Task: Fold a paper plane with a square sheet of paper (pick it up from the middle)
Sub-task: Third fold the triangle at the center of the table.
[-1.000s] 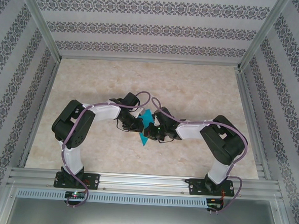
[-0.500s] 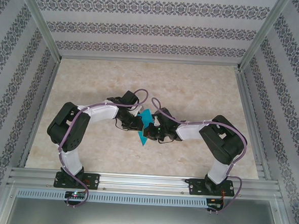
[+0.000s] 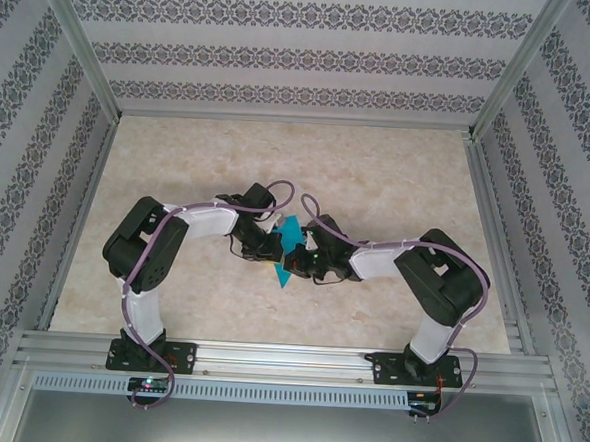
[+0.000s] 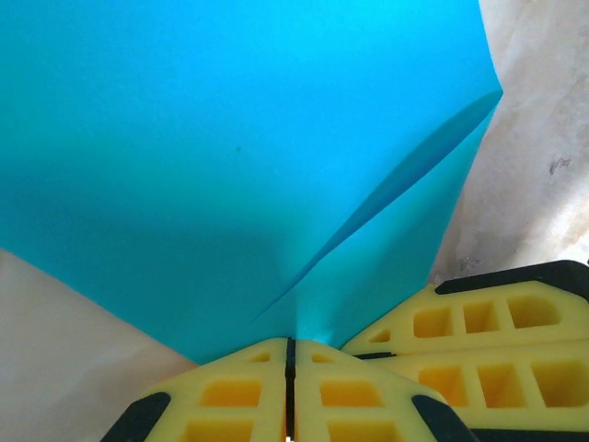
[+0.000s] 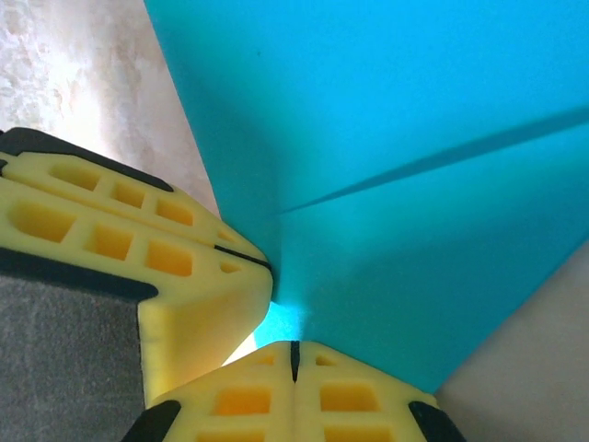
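Note:
The square sheet of paper (image 3: 291, 235) is teal-blue and creased, and it is held up over the middle of the table between both arms. My left gripper (image 3: 272, 250) is shut on the paper's edge. In the left wrist view its yellow tips (image 4: 290, 343) meet with the paper (image 4: 230, 157) rising out of them. My right gripper (image 3: 291, 269) is shut on the same sheet right beside it. In the right wrist view the paper (image 5: 414, 138) leaves those tips (image 5: 294, 348) with a diagonal fold line across it. The two pairs of fingers nearly touch.
The marble-patterned table (image 3: 398, 177) lies bare around the arms, bounded by aluminium rails (image 3: 277, 358) and patterned walls. The right gripper's fingers (image 4: 479, 322) crowd the left wrist view. The left gripper's fingers (image 5: 120, 244) crowd the right wrist view.
The left arm's elbow swung out to the left and came back. The left jaws closed the last bit onto the paper. The right arm and the paper hardly moved.

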Controlling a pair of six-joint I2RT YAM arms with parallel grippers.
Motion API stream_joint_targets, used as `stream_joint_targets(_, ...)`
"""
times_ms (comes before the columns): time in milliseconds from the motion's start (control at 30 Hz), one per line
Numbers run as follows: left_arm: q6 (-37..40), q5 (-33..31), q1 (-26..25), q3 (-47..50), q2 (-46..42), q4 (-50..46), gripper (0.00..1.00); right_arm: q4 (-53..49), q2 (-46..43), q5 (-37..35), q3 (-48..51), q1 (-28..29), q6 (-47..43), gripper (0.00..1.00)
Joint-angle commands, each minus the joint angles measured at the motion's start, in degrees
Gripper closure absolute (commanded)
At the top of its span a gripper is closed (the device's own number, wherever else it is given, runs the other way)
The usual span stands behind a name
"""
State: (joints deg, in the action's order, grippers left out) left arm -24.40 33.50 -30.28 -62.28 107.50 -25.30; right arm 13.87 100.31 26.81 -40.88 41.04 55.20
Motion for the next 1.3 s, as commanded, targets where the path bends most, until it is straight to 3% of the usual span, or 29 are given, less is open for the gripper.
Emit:
stream_joint_targets(0,1.6,-3.3,-0.1,0.4,3.1,-1.3,0.9,-2.2,-3.3,-1.5,1.4,0.1,-0.2,0.94)
stream_joint_targets(133,2.2,-4.3,-0.1,0.7,4.1,-1.8,0.9,-2.9,-6.6,-1.6,3.0,-1.0,-0.6,0.85)
stream_joint_targets(1267,3.1,-4.6,0.1,1.3,5.8,-1.8,0.9,1.4,-2.6,3.2,2.3,1.3,2.8,0.91)
